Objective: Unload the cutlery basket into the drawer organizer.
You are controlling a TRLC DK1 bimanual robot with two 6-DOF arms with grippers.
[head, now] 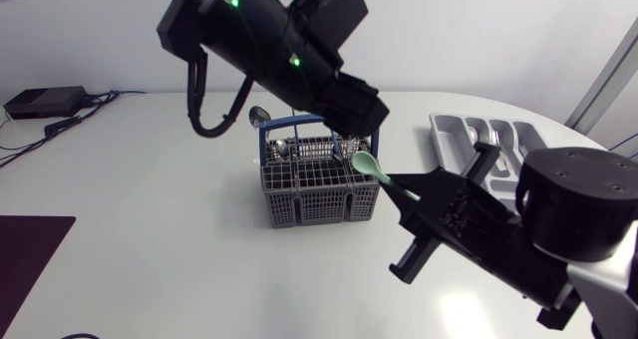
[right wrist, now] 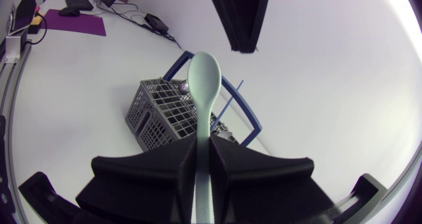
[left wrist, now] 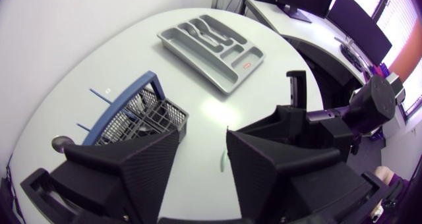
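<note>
A grey cutlery basket with a blue handle stands mid-table, and a metal spoon sticks up from it. My right gripper is shut on the handle of a pale green spoon, whose bowl hangs over the basket's right corner. In the right wrist view the green spoon juts out ahead from between the fingers, above the basket. My left gripper hovers open just above the basket's right side. In its own view its fingers stand apart, with nothing held. The grey drawer organizer lies at the back right.
A black box with cables sits at the far left of the table. A dark purple mat lies at the left edge. My right arm reaches in between the basket and the organizer.
</note>
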